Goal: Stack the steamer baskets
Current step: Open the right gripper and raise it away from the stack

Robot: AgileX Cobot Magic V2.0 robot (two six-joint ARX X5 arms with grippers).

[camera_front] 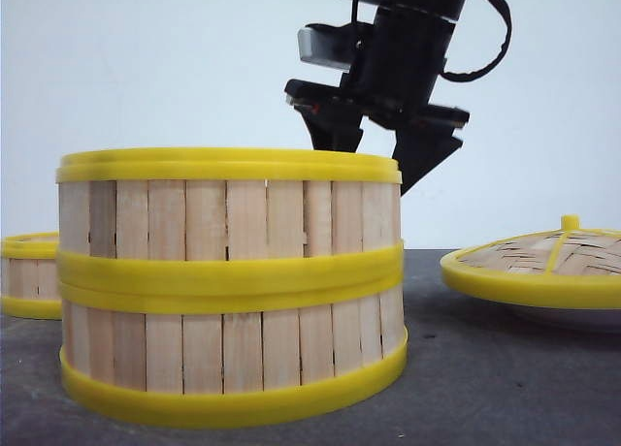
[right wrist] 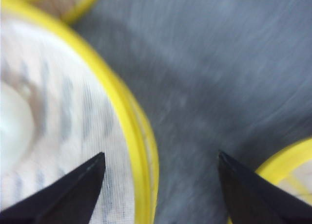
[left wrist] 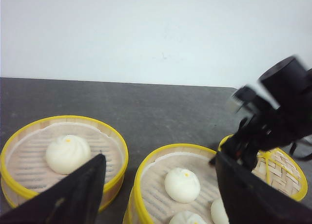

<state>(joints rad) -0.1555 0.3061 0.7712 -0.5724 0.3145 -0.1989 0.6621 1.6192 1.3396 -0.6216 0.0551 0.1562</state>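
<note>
On the dark grey table (camera_front: 485, 368), two round steamer baskets with pale vertical wooden slats and thick yellow plastic rims stand one on top of the other, forming a two-tier stack (camera_front: 231, 286) in the near left-centre of the front view. Both tiers sit upright with their round axis vertical and their open mouths facing up; their meeting rims form a double yellow band that runs very slightly askew across the middle. From the left wrist view the upper tier (left wrist: 178, 185) holds white steamed buns (left wrist: 182, 184) on a pale liner. A third slatted basket with yellow rims (camera_front: 29, 274) stands alone on the table behind and to the left of the stack, also upright and open-topped, apart from it, with one white bun with a yellow dot (left wrist: 68, 153) inside. To the right lies a flat woven domed lid with a yellow rim and knob (camera_front: 548, 262), resting on a white plate (camera_front: 572, 316), well apart from the stack. The black right gripper (camera_front: 374, 141) hangs above the far right edge of the stack's top rim, its fingers spread wide and holding nothing; its own camera shows one finger over the top basket's liner and the other over the bare table. The black left gripper (left wrist: 158, 192) is likewise spread and empty, out of sight in the front view.
</note>
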